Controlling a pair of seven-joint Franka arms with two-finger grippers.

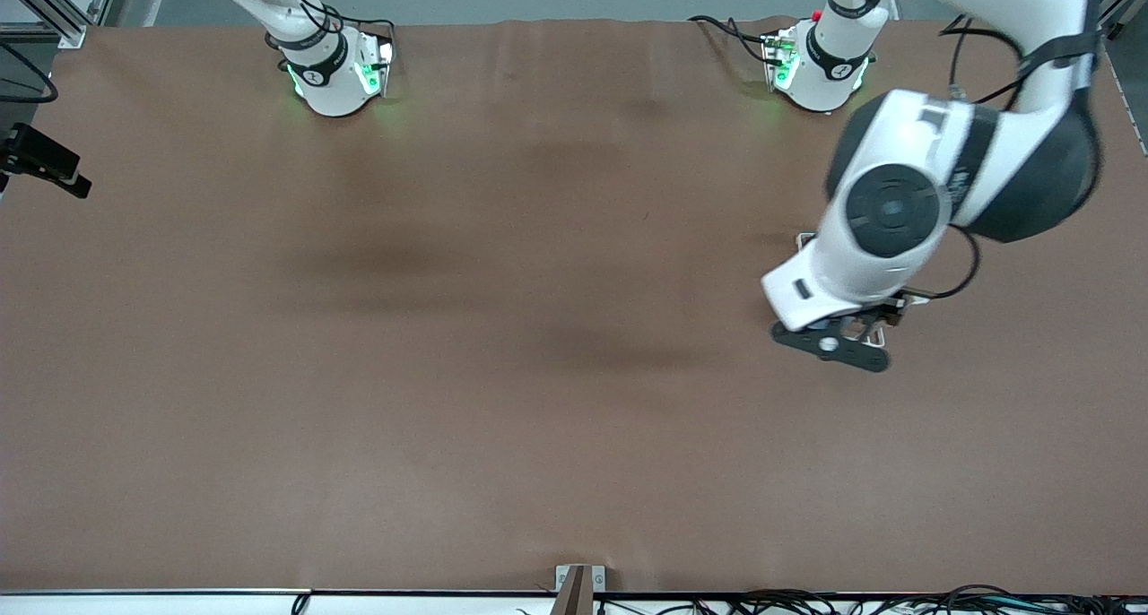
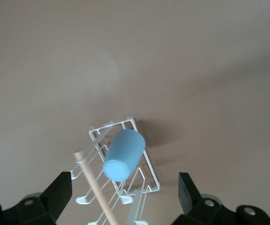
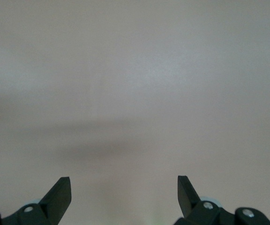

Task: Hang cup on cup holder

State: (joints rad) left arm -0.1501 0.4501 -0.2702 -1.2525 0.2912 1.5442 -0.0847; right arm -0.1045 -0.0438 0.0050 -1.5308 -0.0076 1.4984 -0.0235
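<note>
light-blue cup (image 2: 123, 155) sits inverted on a prong of the white wire cup holder (image 2: 146, 164), axis tilted, directly under left gripper (image 2: 124, 194), fingers spread and empty; right gripper (image 3: 124, 194) waits, fingers spread

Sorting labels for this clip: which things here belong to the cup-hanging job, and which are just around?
Job:
cup, sitting on a rack prong
rack
left end effector, open above the rack

Just around:
table
right end effector, open, arm waiting

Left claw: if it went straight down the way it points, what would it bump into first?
Probably the blue cup sitting on the white cup holder; the open left claw hangs right over both.
</note>
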